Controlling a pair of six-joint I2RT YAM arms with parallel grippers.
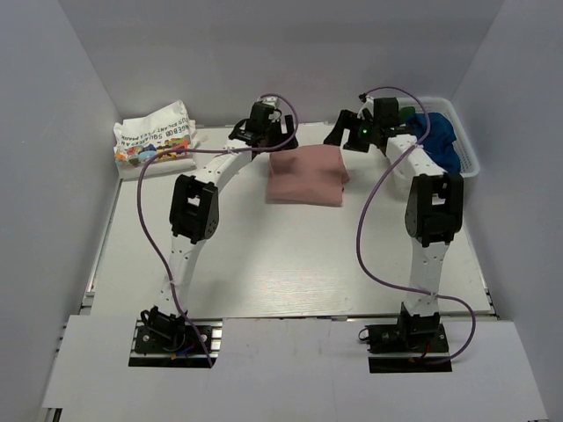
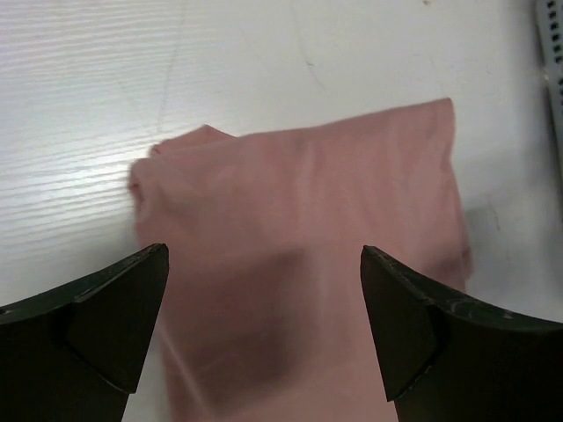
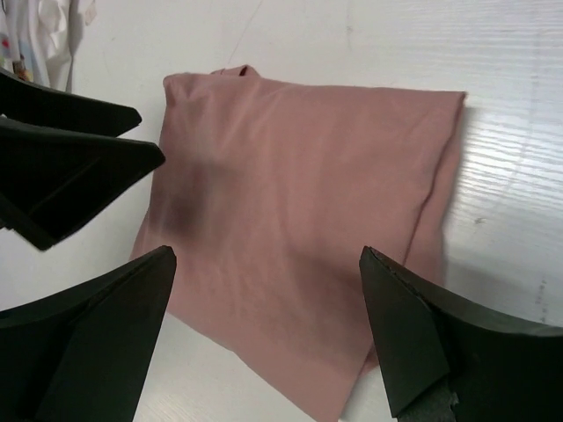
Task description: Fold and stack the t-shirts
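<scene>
A dusty pink t-shirt (image 1: 305, 174) lies folded into a rough square on the table at the back centre; it also shows in the left wrist view (image 2: 308, 229) and the right wrist view (image 3: 308, 229). No print shows on it. My left gripper (image 1: 268, 132) hovers open over its far left edge, empty (image 2: 264, 330). My right gripper (image 1: 352, 132) hovers open over its far right corner, empty (image 3: 264, 334). A folded white t-shirt with colourful print (image 1: 154, 138) lies at the back left. A navy blue t-shirt (image 1: 437, 136) sits in the basket.
A white mesh basket (image 1: 471, 163) stands at the back right, holding the blue shirt and a bit of green fabric. White walls enclose the table on the left, back and right. The left gripper's fingers (image 3: 70, 158) show at the left of the right wrist view.
</scene>
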